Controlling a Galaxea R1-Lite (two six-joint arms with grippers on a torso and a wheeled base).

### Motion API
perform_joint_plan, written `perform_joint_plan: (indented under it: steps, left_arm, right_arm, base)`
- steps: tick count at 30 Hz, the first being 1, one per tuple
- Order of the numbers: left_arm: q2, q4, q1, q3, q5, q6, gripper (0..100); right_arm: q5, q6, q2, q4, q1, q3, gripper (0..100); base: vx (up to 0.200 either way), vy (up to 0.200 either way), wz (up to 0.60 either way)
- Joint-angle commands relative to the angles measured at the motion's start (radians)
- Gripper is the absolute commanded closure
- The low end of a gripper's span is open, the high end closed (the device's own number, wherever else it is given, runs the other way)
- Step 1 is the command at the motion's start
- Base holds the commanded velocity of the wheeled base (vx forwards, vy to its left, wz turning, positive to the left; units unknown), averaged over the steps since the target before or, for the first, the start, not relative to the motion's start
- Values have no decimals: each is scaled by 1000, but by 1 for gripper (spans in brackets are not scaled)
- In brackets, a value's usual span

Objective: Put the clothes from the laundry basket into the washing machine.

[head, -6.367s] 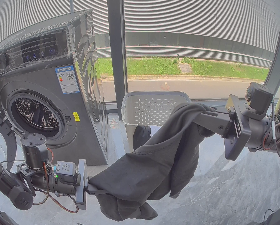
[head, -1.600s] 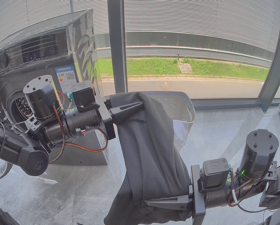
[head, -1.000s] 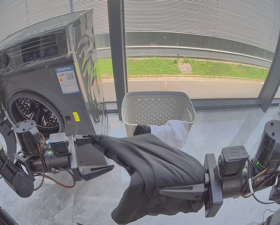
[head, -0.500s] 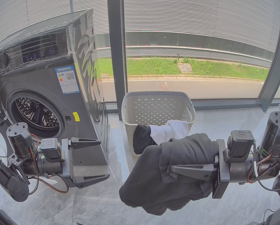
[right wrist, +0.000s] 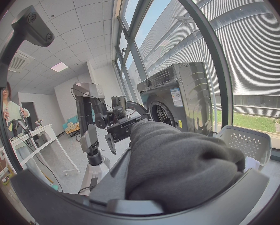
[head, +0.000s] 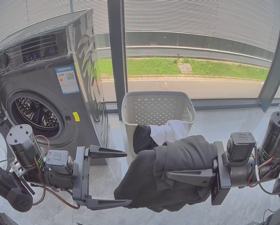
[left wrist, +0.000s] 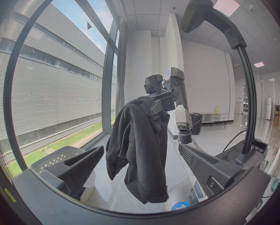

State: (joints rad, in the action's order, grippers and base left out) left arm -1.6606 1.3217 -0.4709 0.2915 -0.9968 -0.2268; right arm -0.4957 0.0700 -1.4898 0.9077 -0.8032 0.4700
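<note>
With the right gripper (head: 177, 173) clamped on the dark garment (head: 146, 178), close the left gripper's (head: 108, 178) spread fingers on its hanging end, then load the washing machine (head: 80, 88).

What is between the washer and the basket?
Just bare floor separates the washer from the basket in the head view; a window post stands behind the gap.

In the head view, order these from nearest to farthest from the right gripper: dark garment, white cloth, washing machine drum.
1. Dark garment: clamped in the right gripper itself.
2. White cloth: draped on the laundry basket rim, just beyond.
3. Washing machine drum: far across, on the robot's left.
</note>
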Motion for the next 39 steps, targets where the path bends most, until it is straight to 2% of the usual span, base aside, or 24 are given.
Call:
perform_joint_plan:
  steps: [1, 7, 9, 10, 13, 20, 25, 30, 34, 38, 39]
  left_arm:
    - [-21, 1, -41, 6, 1, 0, 0]
    - [-73, 1, -45, 6, 6, 0, 0]
    - [-99, -1, -49, 49, 47, 1, 0]
    - [-99, -1, -49, 49, 47, 1, 0]
    - [-128, 4, -97, 104, 64, 4, 0]
    - [-145, 7, -218, 113, 102, 14, 0]
    - [-143, 8, -229, 124, 104, 14, 0]
    - [-143, 8, -239, 149, 107, 30, 0]
    - [-169, 8, -252, 207, 156, 43, 0]
    - [-174, 10, -258, 201, 162, 41, 0]
    - [-174, 10, -258, 195, 162, 41, 100]
  right_arm:
    - [-3, 2, -7, 0, -42, 38, 100]
    - [-6, 7, -14, 0, -79, 71, 100]
    - [-7, 11, -14, 0, -110, 73, 100]
    - [-7, 11, -14, 0, -110, 73, 100]
    - [-7, 16, -35, 0, -131, 81, 100]
    - [-7, 14, -112, 0, -142, 164, 100]
    - [-7, 14, -147, 0, -142, 193, 100]
    - [-7, 16, -161, 0, -142, 193, 100]
    - [-7, 16, -168, 0, -154, 205, 100]
    - [-6, 16, -172, 0, -154, 206, 100]
    - [-4, 16, -170, 0, -152, 206, 100]
  base:
    - [0, 0, 0]
    - [0, 0, 0]
    - [0, 0, 0]
    - [0, 0, 0]
    - [0, 0, 0]
    - [0, 0, 0]
    - [0, 0, 0]
    - [0, 0, 0]
    - [0, 0, 0]
    - [0, 0, 0]
    - [0, 0, 0]
